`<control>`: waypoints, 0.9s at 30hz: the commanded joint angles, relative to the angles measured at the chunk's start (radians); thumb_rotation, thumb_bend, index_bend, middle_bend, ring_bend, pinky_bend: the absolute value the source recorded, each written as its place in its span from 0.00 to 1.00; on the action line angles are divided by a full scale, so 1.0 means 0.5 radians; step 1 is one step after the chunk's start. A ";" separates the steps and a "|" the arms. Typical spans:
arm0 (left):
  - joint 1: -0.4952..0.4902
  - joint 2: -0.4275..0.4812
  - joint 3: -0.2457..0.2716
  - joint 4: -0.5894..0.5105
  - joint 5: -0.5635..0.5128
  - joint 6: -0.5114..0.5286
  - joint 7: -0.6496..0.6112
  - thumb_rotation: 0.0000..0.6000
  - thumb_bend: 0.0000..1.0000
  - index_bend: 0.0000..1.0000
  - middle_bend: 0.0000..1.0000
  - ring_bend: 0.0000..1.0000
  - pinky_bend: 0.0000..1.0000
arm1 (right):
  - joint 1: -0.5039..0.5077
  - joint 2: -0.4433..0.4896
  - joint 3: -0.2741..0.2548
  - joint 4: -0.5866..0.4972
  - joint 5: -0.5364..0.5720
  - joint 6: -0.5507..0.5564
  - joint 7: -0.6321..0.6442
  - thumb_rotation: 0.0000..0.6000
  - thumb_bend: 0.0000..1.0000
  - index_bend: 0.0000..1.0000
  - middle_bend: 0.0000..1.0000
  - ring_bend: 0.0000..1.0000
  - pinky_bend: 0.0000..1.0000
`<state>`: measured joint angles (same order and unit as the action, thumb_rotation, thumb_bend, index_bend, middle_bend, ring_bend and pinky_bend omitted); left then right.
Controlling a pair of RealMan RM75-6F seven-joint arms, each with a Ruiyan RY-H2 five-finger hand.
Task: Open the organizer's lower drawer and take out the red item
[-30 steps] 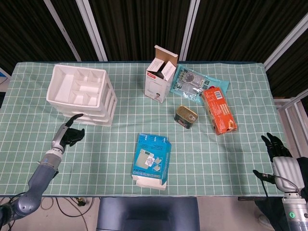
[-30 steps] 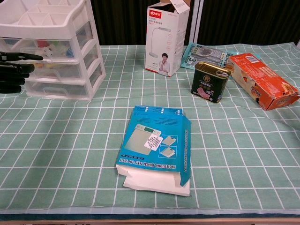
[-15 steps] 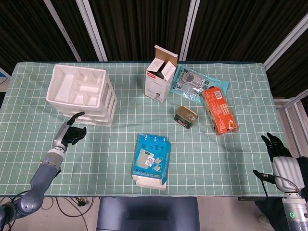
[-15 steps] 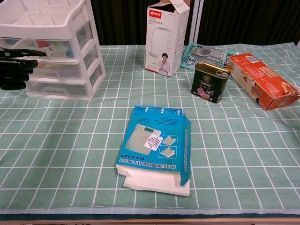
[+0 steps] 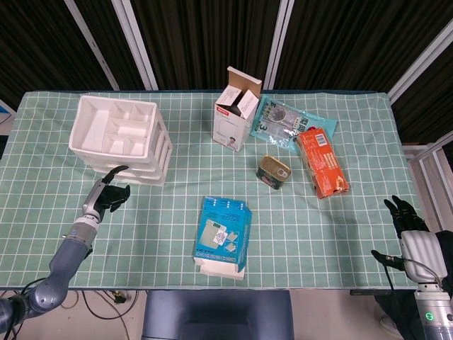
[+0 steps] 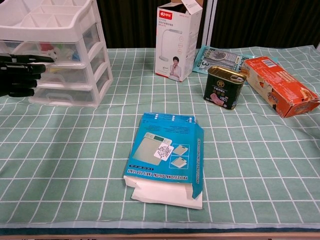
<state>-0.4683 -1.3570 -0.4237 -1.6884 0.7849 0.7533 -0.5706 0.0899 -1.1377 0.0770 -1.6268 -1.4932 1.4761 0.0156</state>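
Note:
The white three-drawer organizer (image 5: 124, 145) (image 6: 65, 50) stands at the table's far left with all drawers closed. Through the clear top drawer front I see coloured bits; a red item shows among them. My left hand (image 5: 107, 195) (image 6: 20, 74) hovers just in front of the drawer fronts, black fingers (image 6: 29, 68) apart and extended toward them, holding nothing. Contact with the organizer cannot be told. My right hand (image 5: 409, 219) sits off the table's near right corner, fingers apart and empty.
A blue scale box (image 5: 223, 235) (image 6: 165, 155) lies in the near middle. Further back stand a white lamp box (image 5: 236, 110) (image 6: 178, 40), a small tin (image 5: 273, 171) (image 6: 225, 86), a foil packet (image 5: 287, 122) and an orange carton (image 5: 320, 161) (image 6: 280, 92).
My left hand has crept right and slightly forward toward the organizer's drawer fronts. The right hand has stayed still.

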 commanded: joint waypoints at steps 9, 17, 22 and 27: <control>0.018 -0.015 0.019 0.011 0.050 -0.008 -0.044 1.00 0.53 0.23 0.98 0.93 0.95 | -0.001 0.001 -0.001 -0.002 0.000 -0.001 0.004 1.00 0.03 0.00 0.00 0.00 0.22; 0.057 0.003 0.039 -0.019 0.102 0.000 -0.085 1.00 0.53 0.23 0.98 0.93 0.95 | -0.002 0.002 -0.002 -0.006 -0.002 0.001 0.000 1.00 0.04 0.00 0.00 0.00 0.22; 0.084 0.020 0.052 -0.045 0.126 0.009 -0.107 1.00 0.53 0.23 0.98 0.93 0.95 | -0.002 0.002 -0.002 -0.007 -0.001 0.001 -0.002 1.00 0.04 0.00 0.00 0.00 0.22; 0.121 0.042 0.070 -0.098 0.177 0.034 -0.126 1.00 0.53 0.24 0.98 0.93 0.95 | -0.003 0.002 0.000 -0.008 0.000 0.003 -0.002 1.00 0.04 0.00 0.00 0.00 0.22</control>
<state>-0.4117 -1.3387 -0.3912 -1.7323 0.8686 0.7667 -0.6314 0.0885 -1.1369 0.0768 -1.6307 -1.4931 1.4773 0.0145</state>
